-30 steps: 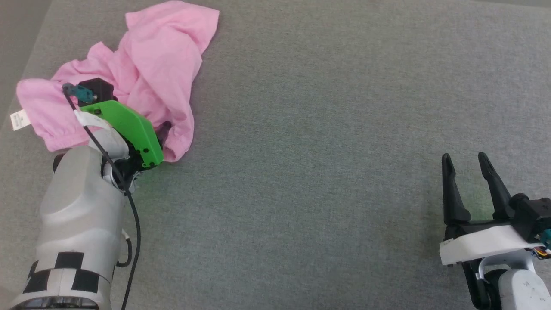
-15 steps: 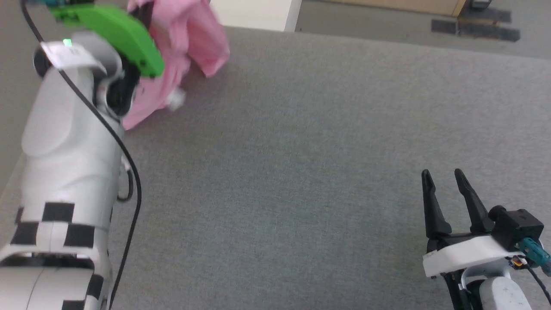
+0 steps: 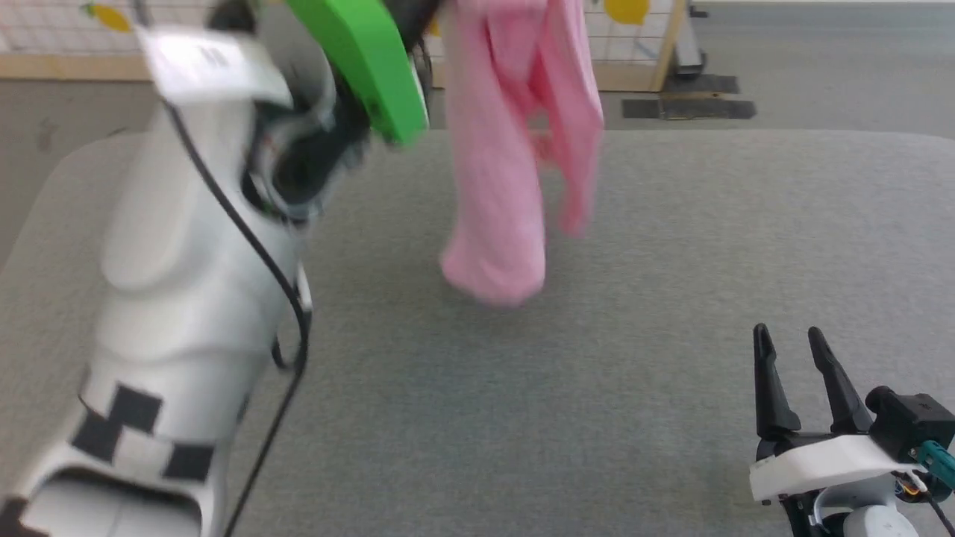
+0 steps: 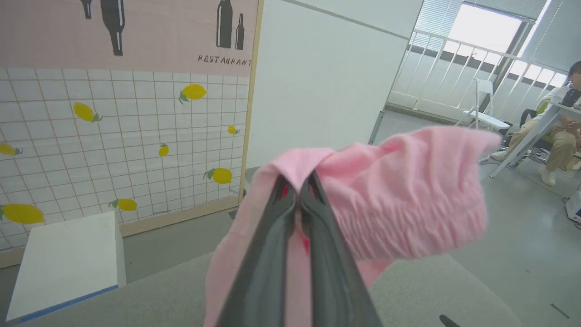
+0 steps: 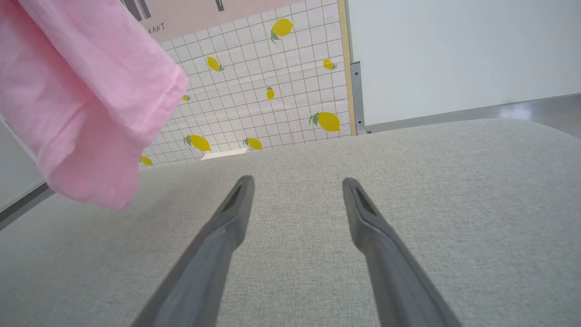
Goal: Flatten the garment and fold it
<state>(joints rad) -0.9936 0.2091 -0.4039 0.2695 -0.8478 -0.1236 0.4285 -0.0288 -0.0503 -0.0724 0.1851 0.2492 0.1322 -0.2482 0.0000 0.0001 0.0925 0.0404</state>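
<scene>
The light pink garment [image 3: 515,156] hangs in the air above the grey table [image 3: 671,246], its lower end just over the cloth surface. My left gripper [image 4: 297,181] is shut on its gathered waistband [image 4: 408,190], the pink cloth draped over both fingers. In the head view the left arm with its green cover [image 3: 365,67] rises at the upper left, the fingertips hidden. My right gripper [image 3: 787,339] is open at the lower right, well clear of the garment [image 5: 86,100], with nothing between its fingers [image 5: 236,204].
A lemon-patterned tile wall [image 4: 113,150] and a white panel [image 4: 327,81] stand beyond the table's far edge. A white box [image 4: 68,259] sits on the floor. A seated person [image 4: 558,131] is far off by the window. Wide grey table surface lies between the grippers.
My left gripper closed on the garment and lifted it off the table's left side, swinging it toward the middle. The head camera tilted upward. The right gripper stayed open and rose slightly.
</scene>
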